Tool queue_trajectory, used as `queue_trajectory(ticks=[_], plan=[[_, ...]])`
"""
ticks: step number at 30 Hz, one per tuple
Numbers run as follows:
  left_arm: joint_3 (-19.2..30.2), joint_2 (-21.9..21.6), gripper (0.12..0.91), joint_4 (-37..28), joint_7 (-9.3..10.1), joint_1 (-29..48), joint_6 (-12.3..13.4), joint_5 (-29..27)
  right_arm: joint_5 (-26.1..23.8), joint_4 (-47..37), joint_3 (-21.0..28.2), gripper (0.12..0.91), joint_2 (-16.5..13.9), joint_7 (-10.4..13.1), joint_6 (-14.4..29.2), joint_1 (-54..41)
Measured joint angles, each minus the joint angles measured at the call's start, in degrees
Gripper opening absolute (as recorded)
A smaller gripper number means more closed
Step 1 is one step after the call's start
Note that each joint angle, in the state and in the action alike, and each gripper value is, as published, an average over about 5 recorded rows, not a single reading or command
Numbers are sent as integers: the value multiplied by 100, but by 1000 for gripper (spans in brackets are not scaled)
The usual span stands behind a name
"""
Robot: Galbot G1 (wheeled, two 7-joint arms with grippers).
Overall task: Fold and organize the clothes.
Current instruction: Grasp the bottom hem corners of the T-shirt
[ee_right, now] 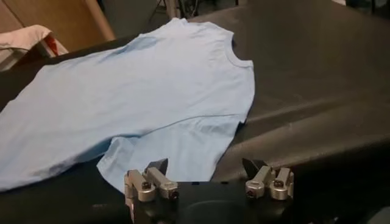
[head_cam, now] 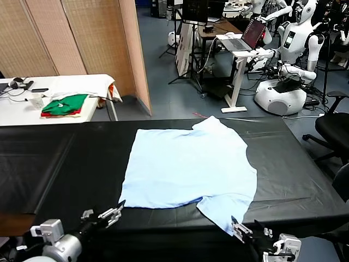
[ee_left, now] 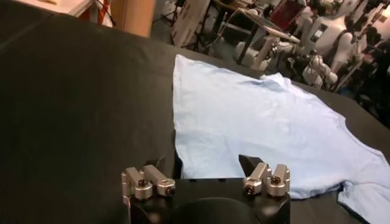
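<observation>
The pale sky-blue T-shirt (head_cam: pixel 188 166) lies spread flat on the black table (head_cam: pixel 65 164), plain side up, with no letter print showing. Its collar points to the right and one sleeve hangs toward the near edge. My left gripper (head_cam: pixel 112 212) is open and empty, just before the shirt's near-left hem corner. In the left wrist view the shirt (ee_left: pixel 256 122) lies beyond the open left gripper (ee_left: pixel 204 165). My right gripper (head_cam: pixel 238 228) is open and empty at the tip of the near sleeve. In the right wrist view the sleeve (ee_right: pixel 177 146) lies just ahead of that gripper (ee_right: pixel 206 165).
A white table (head_cam: pixel 54 93) at the back left holds folded green and red garments (head_cam: pixel 65 105). Wooden screens stand behind it. White robots (head_cam: pixel 283 65), a laptop stand and an office chair (head_cam: pixel 335 128) are at the back right.
</observation>
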State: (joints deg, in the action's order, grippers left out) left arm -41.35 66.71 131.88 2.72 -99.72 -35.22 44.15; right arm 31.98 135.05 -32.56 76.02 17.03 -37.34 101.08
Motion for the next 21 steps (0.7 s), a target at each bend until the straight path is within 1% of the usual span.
queue_trajectory(ticks=[8,12,14,18,21], plan=[[160,122,907,-295,-35,237,99,-209,-202,-86,107,906,44,15,-20,-52],[244,180,907,-451,-60,329,147,-334,-342,-138,175,892,90,-12,-16,-65],[289,211,907,-515,-70,357,166,-397,-425,-154,212,875,114,-28,-12,-63],[371,266,899,-619,-85,372,214,-524,-530,-190,266,804,164,-36,-6,-33],[399,289,834,-687,-89,377,254,-592,-541,-212,305,727,188,-25,-2,-7]])
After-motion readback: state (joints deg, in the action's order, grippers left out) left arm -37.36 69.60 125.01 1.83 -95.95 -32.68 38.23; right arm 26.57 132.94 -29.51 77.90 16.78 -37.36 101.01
